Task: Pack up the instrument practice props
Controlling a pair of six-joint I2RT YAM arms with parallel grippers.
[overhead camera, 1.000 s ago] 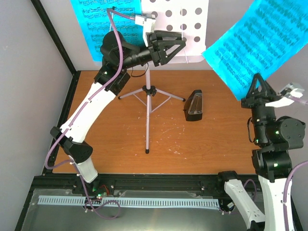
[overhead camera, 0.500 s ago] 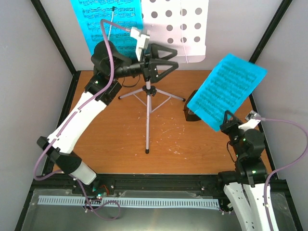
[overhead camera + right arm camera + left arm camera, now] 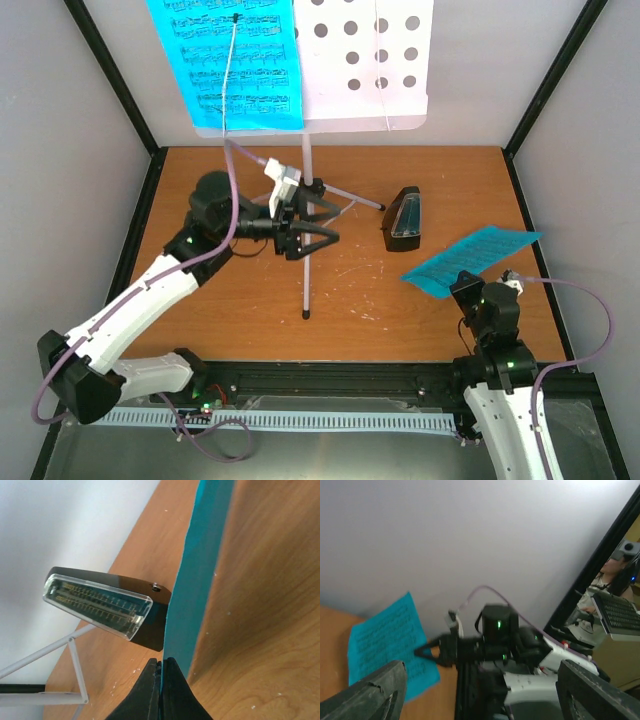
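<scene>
Cyan sheet-music page (image 3: 472, 260) pinched in my right gripper (image 3: 463, 284), right of the tall white tripod music stand (image 3: 306, 275) | left gripper (image 3: 336, 222) spread wide near its pole (empty)

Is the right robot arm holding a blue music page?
Yes, the right arm's fingers are pinched shut on the edge of the blue music page, as the right wrist view shows.
</scene>
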